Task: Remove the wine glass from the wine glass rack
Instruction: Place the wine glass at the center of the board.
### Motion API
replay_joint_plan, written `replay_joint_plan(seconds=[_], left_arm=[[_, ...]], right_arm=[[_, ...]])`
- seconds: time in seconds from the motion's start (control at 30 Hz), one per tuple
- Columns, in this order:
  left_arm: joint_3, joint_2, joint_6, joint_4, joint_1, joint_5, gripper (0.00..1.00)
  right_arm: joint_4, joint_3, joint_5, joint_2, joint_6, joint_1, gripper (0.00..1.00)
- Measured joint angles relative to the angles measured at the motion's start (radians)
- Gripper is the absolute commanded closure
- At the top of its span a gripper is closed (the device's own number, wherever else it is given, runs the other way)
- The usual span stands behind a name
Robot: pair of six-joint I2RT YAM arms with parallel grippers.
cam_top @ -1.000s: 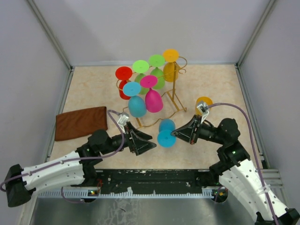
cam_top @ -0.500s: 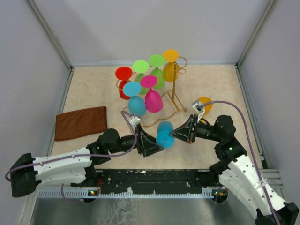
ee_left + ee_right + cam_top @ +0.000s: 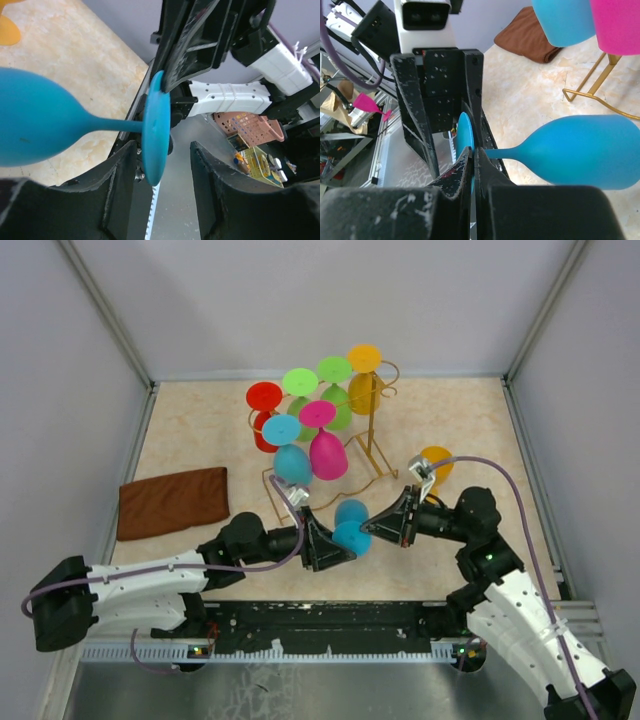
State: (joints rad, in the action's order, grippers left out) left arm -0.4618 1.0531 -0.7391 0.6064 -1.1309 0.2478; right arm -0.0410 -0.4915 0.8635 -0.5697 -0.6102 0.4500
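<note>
A blue wine glass (image 3: 352, 525) lies sideways in the air in front of the gold wire rack (image 3: 374, 445). My right gripper (image 3: 373, 527) is shut on the rim of its round foot (image 3: 464, 136), with the bowl (image 3: 585, 151) pointing away toward the rack. My left gripper (image 3: 333, 546) is open, and the foot (image 3: 155, 131) sits between its fingers, close to the left finger (image 3: 117, 185). Several coloured glasses, among them a pink one (image 3: 327, 453) and another blue one (image 3: 292, 465), hang upside down on the rack.
An orange glass (image 3: 436, 462) stands on the table behind my right arm. A brown cloth (image 3: 172, 500) lies at the left. The rack's wavy base wire (image 3: 592, 87) runs just behind the held glass. Grey walls close in the table on three sides.
My left arm has moved right until its open fingers straddle the blue glass's foot. My right gripper shifted slightly left with the glass, then held still.
</note>
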Motion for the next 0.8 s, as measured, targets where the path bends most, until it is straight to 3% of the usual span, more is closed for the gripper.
replay_joint_plan(seconds=[0.5,0.8], left_arm=[[0.014,0.000,-0.002,0.091,-0.001,-0.010,0.68],[0.017,0.053,-0.007,0.129,-0.001,0.003,0.95]], right_arm=[[-0.034,0.007,0.014,0.009,-0.003,0.000,1.00],[-0.041,0.008,0.013,0.023,-0.002,0.000,1.00]])
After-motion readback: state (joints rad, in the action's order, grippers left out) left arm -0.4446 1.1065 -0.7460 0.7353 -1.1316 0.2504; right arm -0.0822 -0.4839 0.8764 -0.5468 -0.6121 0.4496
